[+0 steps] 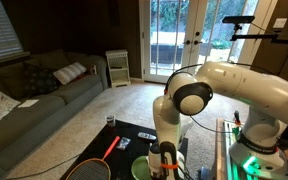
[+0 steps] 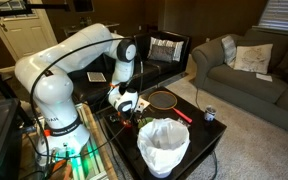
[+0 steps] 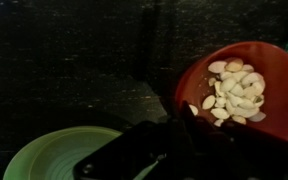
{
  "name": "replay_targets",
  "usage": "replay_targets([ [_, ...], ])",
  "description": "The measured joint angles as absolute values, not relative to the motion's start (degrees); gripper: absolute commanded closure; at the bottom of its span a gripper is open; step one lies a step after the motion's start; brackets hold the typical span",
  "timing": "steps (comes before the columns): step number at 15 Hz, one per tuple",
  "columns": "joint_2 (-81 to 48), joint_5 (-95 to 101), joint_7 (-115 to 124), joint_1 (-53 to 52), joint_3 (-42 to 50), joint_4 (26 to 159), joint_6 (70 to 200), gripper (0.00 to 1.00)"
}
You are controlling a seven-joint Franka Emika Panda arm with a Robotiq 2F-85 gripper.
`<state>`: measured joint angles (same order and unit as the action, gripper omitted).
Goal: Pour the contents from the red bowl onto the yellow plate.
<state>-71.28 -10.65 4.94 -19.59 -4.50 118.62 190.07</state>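
In the wrist view the red bowl point(image 3: 276, 62) fills the right side, tilted, with pale white seed-like pieces point(image 3: 234, 92) heaped in it. My gripper point(image 3: 169, 140) is dark at the bottom centre and shut on the bowl's lower-left rim. The yellow-green plate point(image 3: 54, 150) lies below and left of the bowl on the dark table. In an exterior view the gripper point(image 1: 167, 155) hangs just right of the plate point(image 1: 141, 168). In an exterior view the gripper point(image 2: 127, 104) is low over the black table, and the plate is visible beside it.
A red-handled racket point(image 2: 164, 99) lies on the black table, also in an exterior view point(image 1: 92, 167). A tall white translucent container point(image 2: 164, 146) stands at the table's near edge. A small can point(image 2: 209, 114) stands at its corner. A couch point(image 2: 239, 65) is beyond.
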Motion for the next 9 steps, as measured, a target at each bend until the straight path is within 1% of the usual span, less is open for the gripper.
replay_targets([
  [5, -70.5, -10.6, 4.9, -19.9, -4.5, 119.0, 192.0, 0.99],
  [9, -66.6, -10.6, 4.6, -20.4, -4.3, 121.3, 194.5, 0.99],
])
